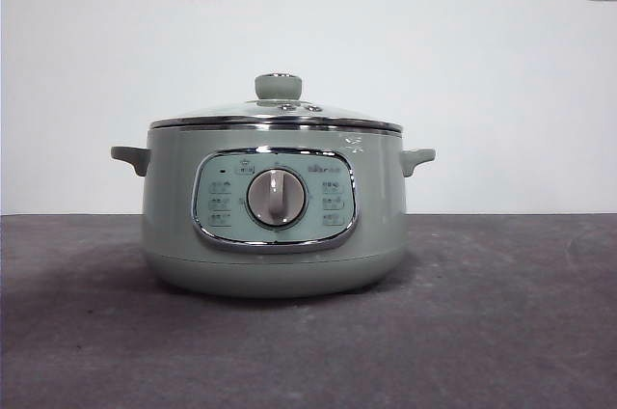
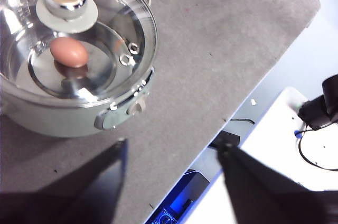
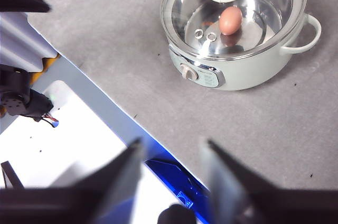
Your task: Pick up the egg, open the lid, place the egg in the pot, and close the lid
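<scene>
Jaws spread and empty on both the left gripper (image 2: 171, 152) and right gripper (image 3: 171, 152), each well clear of the pot (image 1: 275, 221). The egg (image 2: 68, 52) lies inside, under the closed lid (image 1: 278, 110).

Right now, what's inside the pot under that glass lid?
Through the lid, both wrist views show the egg lying on the shiny floor of the pot. The front view hides it behind the pot's wall. Both grippers are open, away from it.
</scene>
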Controlling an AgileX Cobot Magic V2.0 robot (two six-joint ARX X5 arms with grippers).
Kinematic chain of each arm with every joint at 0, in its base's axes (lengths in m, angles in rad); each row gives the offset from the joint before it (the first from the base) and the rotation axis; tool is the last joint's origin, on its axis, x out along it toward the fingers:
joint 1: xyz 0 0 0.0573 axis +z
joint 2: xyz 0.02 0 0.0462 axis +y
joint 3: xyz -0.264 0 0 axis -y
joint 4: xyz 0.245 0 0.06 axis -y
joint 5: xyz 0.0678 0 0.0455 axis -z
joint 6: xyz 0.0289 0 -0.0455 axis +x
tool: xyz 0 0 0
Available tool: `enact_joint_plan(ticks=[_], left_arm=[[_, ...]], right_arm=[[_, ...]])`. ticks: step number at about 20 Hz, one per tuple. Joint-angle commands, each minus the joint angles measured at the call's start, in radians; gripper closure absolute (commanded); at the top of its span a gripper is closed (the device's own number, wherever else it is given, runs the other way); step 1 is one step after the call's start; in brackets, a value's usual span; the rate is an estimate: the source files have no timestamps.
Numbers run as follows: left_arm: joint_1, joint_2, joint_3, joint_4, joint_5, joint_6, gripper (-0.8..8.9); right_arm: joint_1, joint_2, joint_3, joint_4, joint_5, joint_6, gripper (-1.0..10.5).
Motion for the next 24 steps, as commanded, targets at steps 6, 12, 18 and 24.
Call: enact_joint_plan(ticks=[6,12,18,24], left_arm=[[-0.002,-0.01,0.003,-0.006,-0.003,-0.003,8.17],[-0.002,-0.01,0.003,-0.005,-0.003,-0.003,8.17],[-0.002,-0.008,0.003,0.043,-0.056,0.03,8.17],[0.191,-0.085,0.0,0.423,-0.109,0.226,8.17]], right_arm=[[0.002,0.01,-0.004,-0.016,0.011,0.017,9.5],[0.002,0.011,-0.004,-0.016,0.01,0.017,9.5],[0.002,0.01,-0.004,-0.017,0.011,0.017,9.5],[0.002,0.01,-0.004,-0.017,0.01,0.017,9.5]])
